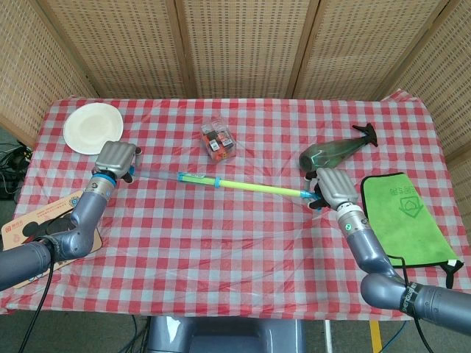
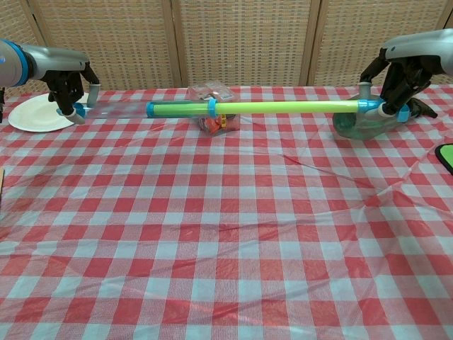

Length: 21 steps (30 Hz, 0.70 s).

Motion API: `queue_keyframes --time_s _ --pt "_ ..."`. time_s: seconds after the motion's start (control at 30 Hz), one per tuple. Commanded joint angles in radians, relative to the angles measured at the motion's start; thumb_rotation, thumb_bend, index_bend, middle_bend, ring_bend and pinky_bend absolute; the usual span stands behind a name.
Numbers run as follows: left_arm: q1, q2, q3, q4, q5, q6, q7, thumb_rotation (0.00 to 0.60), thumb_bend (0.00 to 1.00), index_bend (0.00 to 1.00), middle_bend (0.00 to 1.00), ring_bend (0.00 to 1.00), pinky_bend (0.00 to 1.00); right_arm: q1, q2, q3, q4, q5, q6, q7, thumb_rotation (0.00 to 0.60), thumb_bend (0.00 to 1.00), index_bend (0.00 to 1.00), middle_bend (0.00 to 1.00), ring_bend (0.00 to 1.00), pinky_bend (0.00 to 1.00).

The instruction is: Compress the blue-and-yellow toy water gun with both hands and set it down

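The toy water gun (image 1: 235,183) (image 2: 269,107) is a long yellow-green rod with blue caps and a clear tube at its left end, held level above the tablecloth. My left hand (image 1: 116,159) (image 2: 69,83) grips the clear tube's blue end near the left side of the table. My right hand (image 1: 329,187) (image 2: 398,76) grips the blue handle at the rod's right end.
A white plate (image 1: 91,127) (image 2: 35,113) lies at the back left. A clear box of small items (image 1: 218,140) (image 2: 211,122) sits behind the gun's middle. A dark green spray bottle (image 1: 337,151) (image 2: 364,125) lies by my right hand, a green cloth (image 1: 405,218) further right.
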Motion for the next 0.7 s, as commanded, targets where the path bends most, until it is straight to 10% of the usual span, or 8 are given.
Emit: queue_keyframes --time_s 0.03,0.7 --pt "0.001 0.021 -0.003 -0.059 0.009 0.018 -0.009 0.6 0.34 0.65 0.76 0.68 0.58 0.004 -0.004 -0.003 0.002 -0.001 0.0 -0.001 0.6 0.58 0.86 1.0 1.0 0.65" --pt "-0.023 0.018 -0.015 -0.203 -0.046 0.095 -0.013 0.6 0.34 0.65 0.76 0.68 0.58 0.042 -0.037 -0.026 0.003 0.009 -0.013 -0.025 0.6 0.58 0.86 1.0 1.0 0.65"
